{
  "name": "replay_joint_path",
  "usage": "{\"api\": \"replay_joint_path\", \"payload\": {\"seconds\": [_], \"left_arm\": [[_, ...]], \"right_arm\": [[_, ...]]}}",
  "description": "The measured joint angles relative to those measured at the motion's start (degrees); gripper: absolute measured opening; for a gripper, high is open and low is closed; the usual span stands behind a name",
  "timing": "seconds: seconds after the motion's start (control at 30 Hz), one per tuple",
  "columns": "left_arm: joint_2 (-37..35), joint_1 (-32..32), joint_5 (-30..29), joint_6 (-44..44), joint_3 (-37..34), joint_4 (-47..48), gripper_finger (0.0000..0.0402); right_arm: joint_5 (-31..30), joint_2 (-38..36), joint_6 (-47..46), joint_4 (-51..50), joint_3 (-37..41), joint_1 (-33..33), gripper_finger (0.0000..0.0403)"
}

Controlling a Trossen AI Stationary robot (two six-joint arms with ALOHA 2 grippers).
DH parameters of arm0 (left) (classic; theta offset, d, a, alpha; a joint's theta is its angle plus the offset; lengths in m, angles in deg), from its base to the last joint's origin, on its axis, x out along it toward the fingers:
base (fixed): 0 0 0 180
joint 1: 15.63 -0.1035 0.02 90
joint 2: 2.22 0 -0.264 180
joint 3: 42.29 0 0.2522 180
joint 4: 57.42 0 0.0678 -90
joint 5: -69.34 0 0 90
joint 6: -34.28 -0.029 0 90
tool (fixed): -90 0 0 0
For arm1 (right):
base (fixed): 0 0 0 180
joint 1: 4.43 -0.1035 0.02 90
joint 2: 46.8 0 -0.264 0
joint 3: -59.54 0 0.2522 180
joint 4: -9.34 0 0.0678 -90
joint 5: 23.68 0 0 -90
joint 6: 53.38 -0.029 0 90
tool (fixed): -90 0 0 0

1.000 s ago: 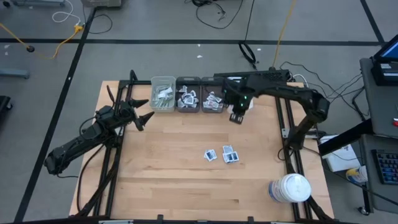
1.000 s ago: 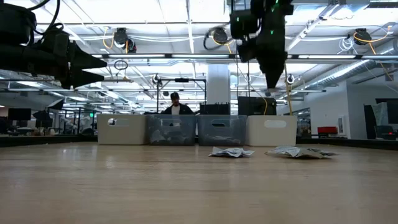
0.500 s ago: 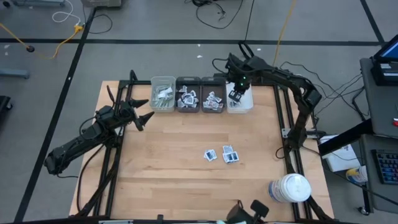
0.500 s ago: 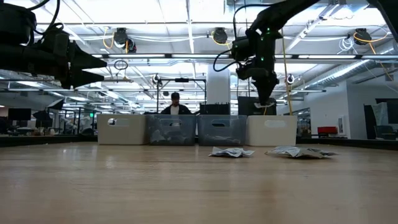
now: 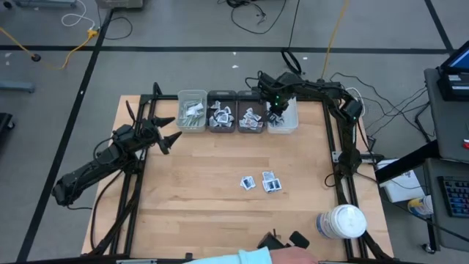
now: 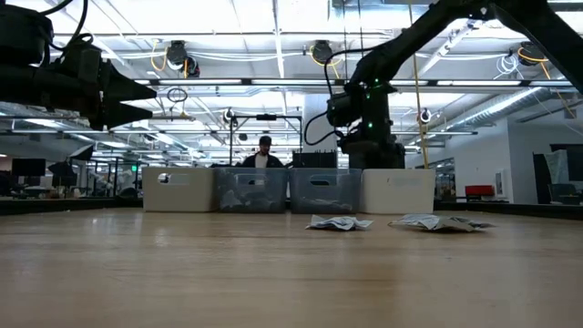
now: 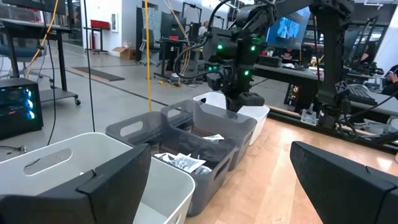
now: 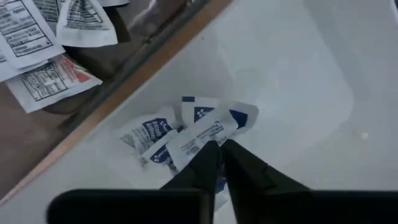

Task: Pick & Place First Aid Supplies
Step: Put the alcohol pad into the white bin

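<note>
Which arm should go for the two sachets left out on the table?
The right, probably. Its end effector is down in the white bin, on the same side as the sachets. The left end effector waits open at the table's left edge, farther off.

Light wood counter (image 5: 212, 198) sits on a grey concrete floor (image 5: 146, 66) marked with black tape lines (image 5: 88, 70), with loose cables, one yellow (image 5: 73, 48), trailing across it. Low view looks into an open lab hall: bright ceiling strip lights (image 6: 273, 36), exposed ducts and pipes, a white column (image 6: 319, 123), a person (image 6: 264, 155) standing far back. A desk with a keyboard (image 5: 454, 196) sits off to one side.
</note>
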Motion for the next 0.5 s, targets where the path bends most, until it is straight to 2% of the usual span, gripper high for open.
{"api": "replay_joint_path", "payload": {"seconds": [0.13, 0.4, 0.5], "left_arm": [[0.0, 0.0, 0.0, 0.0, 0.0, 0.0, 0.0392], [0.0, 0.0, 0.0, 0.0, 0.0, 0.0, 0.0392], [0.0, 0.0, 0.0, 0.0, 0.0, 0.0, 0.0392]], "right_arm": [[-0.1, 0.1, -0.6, -0.2, 0.0, 0.2, 0.0058], [-1.9, 0.1, -3.3, -0.6, 0.0, 0.2, 0.0191], [-2.8, 0.1, -2.4, -0.7, 0.0, 0.2, 0.023]]}}
